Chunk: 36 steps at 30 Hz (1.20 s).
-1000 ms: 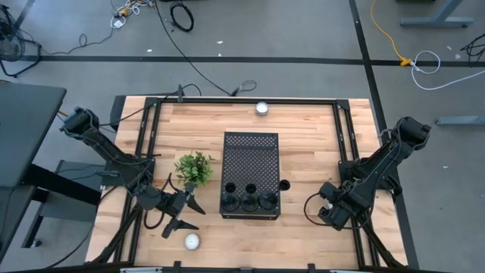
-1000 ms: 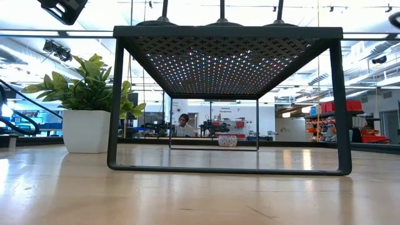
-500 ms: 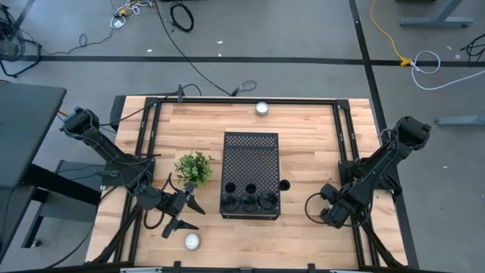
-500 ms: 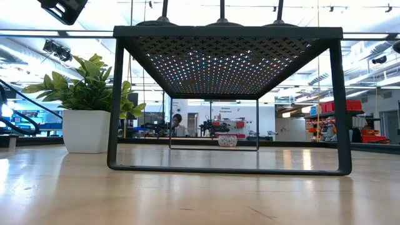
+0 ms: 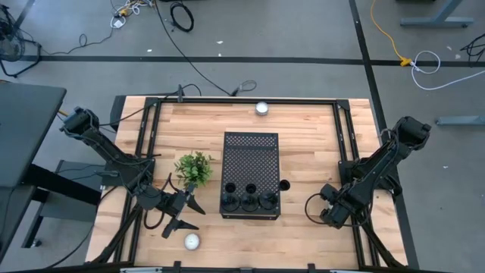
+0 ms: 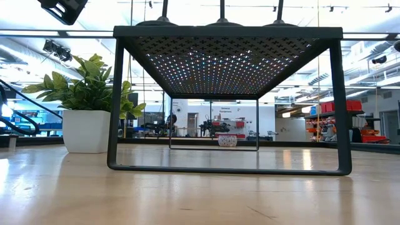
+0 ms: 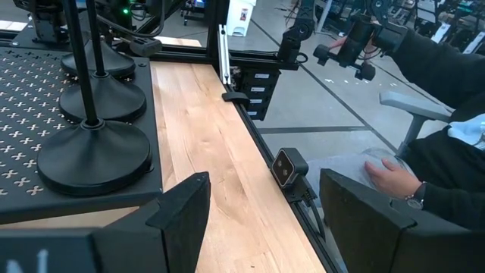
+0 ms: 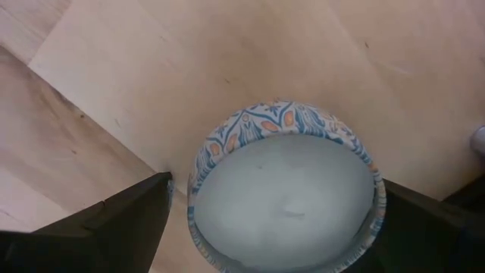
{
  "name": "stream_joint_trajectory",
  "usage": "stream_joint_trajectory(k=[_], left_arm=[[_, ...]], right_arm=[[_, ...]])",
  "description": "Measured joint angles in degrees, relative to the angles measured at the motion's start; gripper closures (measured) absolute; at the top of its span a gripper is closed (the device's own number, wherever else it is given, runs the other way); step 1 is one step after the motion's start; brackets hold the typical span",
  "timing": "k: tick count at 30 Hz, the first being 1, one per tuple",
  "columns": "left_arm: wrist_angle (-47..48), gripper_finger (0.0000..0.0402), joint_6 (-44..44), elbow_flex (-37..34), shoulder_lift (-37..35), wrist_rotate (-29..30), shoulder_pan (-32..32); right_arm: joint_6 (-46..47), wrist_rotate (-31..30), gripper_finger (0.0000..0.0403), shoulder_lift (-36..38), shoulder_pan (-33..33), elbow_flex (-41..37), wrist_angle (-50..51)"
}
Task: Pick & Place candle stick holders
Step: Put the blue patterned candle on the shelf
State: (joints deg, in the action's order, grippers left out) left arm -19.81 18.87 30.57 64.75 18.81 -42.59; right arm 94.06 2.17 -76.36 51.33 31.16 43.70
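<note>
Three candle stick holders are staying put on the perforated stand; both arms are idling, left gripper jaws apart, right gripper jaws wide around a candle tin.

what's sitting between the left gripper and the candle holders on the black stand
Nothing: the high view shows only bare table between the left gripper and the candle stick holders on the perforated stand.

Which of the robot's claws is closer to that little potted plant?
The left gripper: it sits just in front of the potted plant. The right gripper is across the table, beyond the black perforated stand.
</note>
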Motion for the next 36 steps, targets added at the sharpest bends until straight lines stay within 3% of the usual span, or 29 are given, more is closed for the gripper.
stream_joint_trajectory(k=[15, 19, 27, 36], left_arm=[[0.0, 0.0154, 0.0, 0.0, 0.0, 0.0, 0.0], [0.0, 0.0154, 0.0, 0.0, 0.0, 0.0, 0.0], [0.0, 0.0154, 0.0, 0.0, 0.0, 0.0, 0.0], [0.0, 0.0154, 0.0, 0.0, 0.0, 0.0, 0.0]], right_arm=[[0.1, -2.6, 0.0007, 0.0, 0.0, 0.0, 0.2], [0.0, -2.1, 0.0029, 0.0, 0.0, 0.0, 0.3], [0.0, -1.5, 0.0118, 0.0, 0.0, 0.0, 0.4], [-0.7, 0.6, 0.0118, -0.3, -1.3, 1.1, 1.9]])
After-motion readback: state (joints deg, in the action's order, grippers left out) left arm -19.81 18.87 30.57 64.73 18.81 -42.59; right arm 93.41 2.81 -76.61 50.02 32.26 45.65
